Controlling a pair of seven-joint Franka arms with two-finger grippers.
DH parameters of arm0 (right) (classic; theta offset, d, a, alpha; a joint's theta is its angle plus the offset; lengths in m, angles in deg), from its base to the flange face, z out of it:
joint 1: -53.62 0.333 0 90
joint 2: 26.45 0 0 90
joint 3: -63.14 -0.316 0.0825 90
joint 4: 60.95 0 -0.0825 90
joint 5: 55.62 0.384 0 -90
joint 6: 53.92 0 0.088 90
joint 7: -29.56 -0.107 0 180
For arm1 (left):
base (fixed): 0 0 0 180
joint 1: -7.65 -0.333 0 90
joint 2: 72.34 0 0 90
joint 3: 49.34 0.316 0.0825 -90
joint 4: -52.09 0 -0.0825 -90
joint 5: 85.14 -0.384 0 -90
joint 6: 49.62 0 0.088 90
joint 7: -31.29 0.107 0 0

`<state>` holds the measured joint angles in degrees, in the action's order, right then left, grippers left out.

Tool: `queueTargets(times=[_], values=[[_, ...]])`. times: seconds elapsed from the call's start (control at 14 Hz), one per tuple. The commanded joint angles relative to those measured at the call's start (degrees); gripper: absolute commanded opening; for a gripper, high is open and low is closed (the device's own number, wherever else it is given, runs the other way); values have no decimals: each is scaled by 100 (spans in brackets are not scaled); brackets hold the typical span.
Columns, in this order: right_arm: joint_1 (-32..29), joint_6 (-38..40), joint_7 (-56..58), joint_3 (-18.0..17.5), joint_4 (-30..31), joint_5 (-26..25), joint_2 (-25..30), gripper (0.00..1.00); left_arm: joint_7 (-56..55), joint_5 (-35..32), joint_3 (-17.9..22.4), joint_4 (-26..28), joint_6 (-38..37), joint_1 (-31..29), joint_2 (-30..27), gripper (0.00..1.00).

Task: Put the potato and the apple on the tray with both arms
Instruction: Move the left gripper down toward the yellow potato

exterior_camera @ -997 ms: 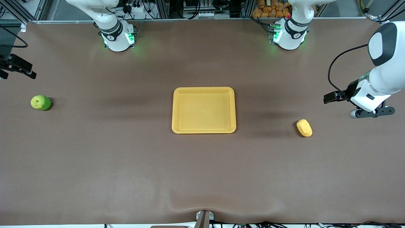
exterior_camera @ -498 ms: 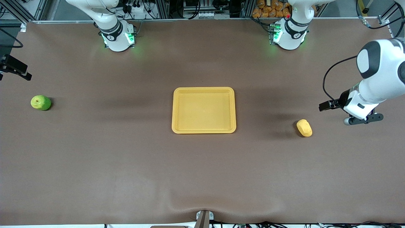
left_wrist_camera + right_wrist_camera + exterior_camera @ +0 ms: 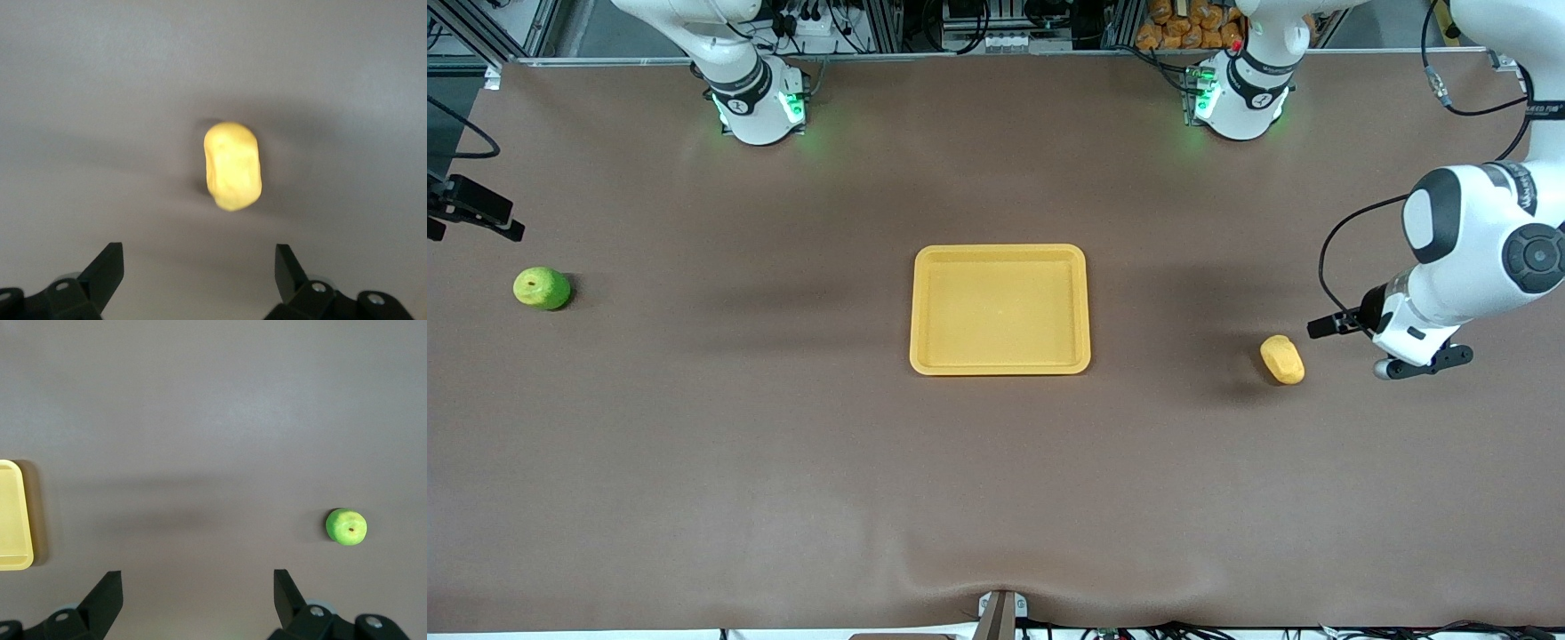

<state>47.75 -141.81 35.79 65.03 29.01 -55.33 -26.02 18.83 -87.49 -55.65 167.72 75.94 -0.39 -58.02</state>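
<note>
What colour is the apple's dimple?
Brownish, set in the bright green apple; the right wrist view shows it best.

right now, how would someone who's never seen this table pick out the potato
Start at the yellow tray in the middle of the brown table. Go toward the left arm's end; the potato lies alone there, with the open left gripper close by. It is a lumpy yellow oblong, unlike the round green apple at the right arm's end.

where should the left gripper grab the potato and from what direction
Probably across its narrow middle, coming straight down from above. The potato lies flat on the table, oblong and lumpy, with open space all round, so closing across the short width looks easiest. The left gripper is open, its gap wider than the potato.
</note>
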Motion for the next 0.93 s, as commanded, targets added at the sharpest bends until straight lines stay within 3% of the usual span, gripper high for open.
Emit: queueTargets(times=[0.0, 0.5, 0.85], values=[[-81, 88, -69, -49, -206, -64, -315, 100, -186, 68, -19, 459, 810, 4, 26, 100], [-89, 88, -60, -49, -277, -240, -605, 100, -345, 68, -54, 522, 1576, 4, 571, 100], [-186, 97, -69, -40, -259, -249, -1062, 100, -450, 112, -71, 504, 2069, -5, 940, 92]])
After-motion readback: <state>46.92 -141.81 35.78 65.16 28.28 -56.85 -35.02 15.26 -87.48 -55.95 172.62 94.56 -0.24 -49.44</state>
